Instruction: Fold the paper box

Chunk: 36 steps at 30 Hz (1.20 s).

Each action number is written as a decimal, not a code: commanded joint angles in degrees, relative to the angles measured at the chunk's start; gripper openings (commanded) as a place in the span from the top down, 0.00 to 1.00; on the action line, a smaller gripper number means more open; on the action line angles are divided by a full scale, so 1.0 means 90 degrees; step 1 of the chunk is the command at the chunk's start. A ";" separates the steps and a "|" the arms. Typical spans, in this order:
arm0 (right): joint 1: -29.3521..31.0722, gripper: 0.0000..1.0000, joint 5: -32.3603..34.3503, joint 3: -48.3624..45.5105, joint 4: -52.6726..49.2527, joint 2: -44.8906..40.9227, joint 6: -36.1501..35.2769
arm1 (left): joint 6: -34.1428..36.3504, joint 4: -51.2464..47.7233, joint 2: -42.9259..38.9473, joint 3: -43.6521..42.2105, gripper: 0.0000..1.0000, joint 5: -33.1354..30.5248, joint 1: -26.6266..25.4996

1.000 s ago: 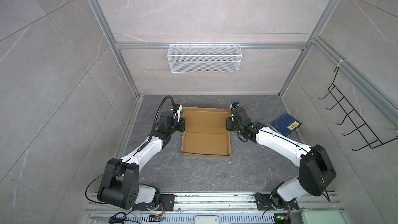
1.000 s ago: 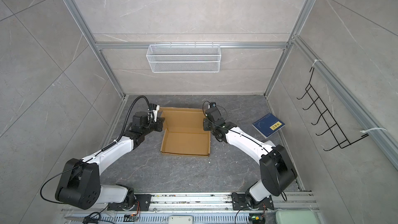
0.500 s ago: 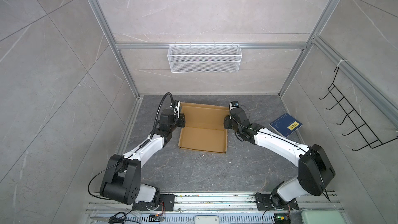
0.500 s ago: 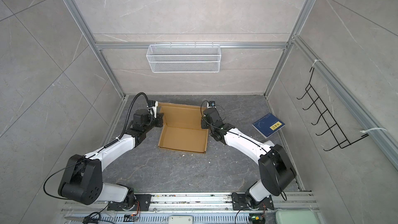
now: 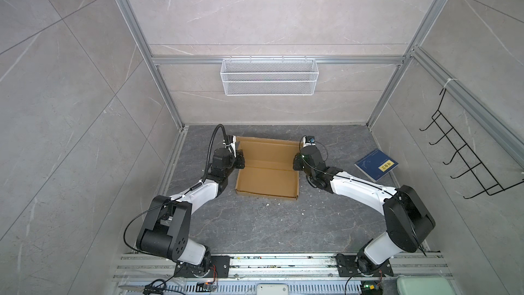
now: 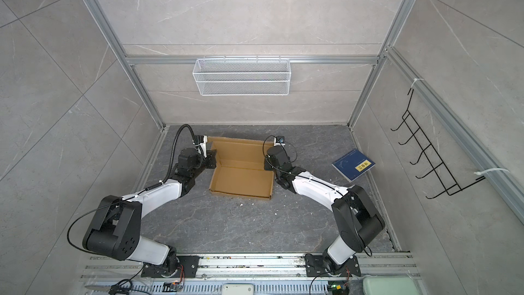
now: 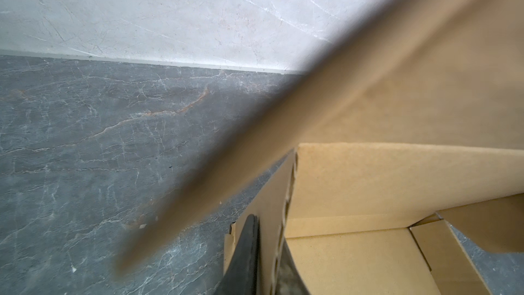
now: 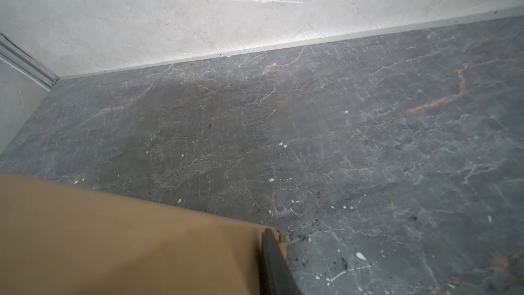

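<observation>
The jaws of the left gripper (image 7: 268, 236) are clamped on the left side wall of the paper box (image 5: 268, 180), with one dark finger outside the cardboard and one inside. On the right gripper (image 5: 296, 163) I can only see one finger (image 8: 272, 253), lying tight along the edge of the right wall. Its partner is hidden behind the sheet, but it looks like the same sort of pinch.

Between the two arms the box sits on the tabletop (image 5: 255, 228), toward the far wall. It is already a shallow tray with its walls up. The lid (image 5: 268, 148) is still open on the far side.

Compared with a second ago, the whole box has slid a little toward the far wall and to the left, and now sits slightly skewed. Both grippers have gone with it and kept hold of the walls. No panel seems to have folded during that shift, so I'd call it repositioning or squaring up rather than progress on a crease. Closing the lid and tucking it in is still to be done.

The blue book (image 5: 375, 164) lies well off to the right, clear of all this.
</observation>
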 commanded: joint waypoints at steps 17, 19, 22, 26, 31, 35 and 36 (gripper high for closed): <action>0.0267 0.83 0.0048 -0.0626 0.0335 -0.0003 0.0559 | -0.0448 0.0953 -0.0058 -0.0751 0.90 0.0093 -0.0350; 0.0294 0.83 0.0077 -0.0740 0.0361 -0.0041 0.0580 | -0.0379 0.0948 -0.0107 -0.0817 0.90 0.0065 -0.0361; 0.0304 0.82 0.0127 -0.0928 0.0461 -0.0101 0.0616 | -0.0265 0.0976 -0.0132 -0.0929 0.90 0.0044 -0.0362; 0.0322 0.83 0.0127 -0.1068 0.0491 -0.0157 0.0631 | -0.0189 0.1214 -0.0195 -0.1182 0.90 -0.0029 -0.0371; 0.0372 0.83 0.0157 -0.1214 0.0489 -0.0185 0.0655 | -0.0144 0.1346 -0.0312 -0.1419 0.90 -0.0126 -0.0369; 0.0459 0.83 0.0235 -0.1307 0.0500 -0.0185 0.0733 | -0.0173 0.1480 -0.0307 -0.1527 0.90 -0.0114 -0.0371; 0.0485 0.83 0.0252 -0.1315 0.0489 -0.0191 0.0760 | -0.0191 0.1525 -0.0285 -0.1546 0.90 -0.0111 -0.0371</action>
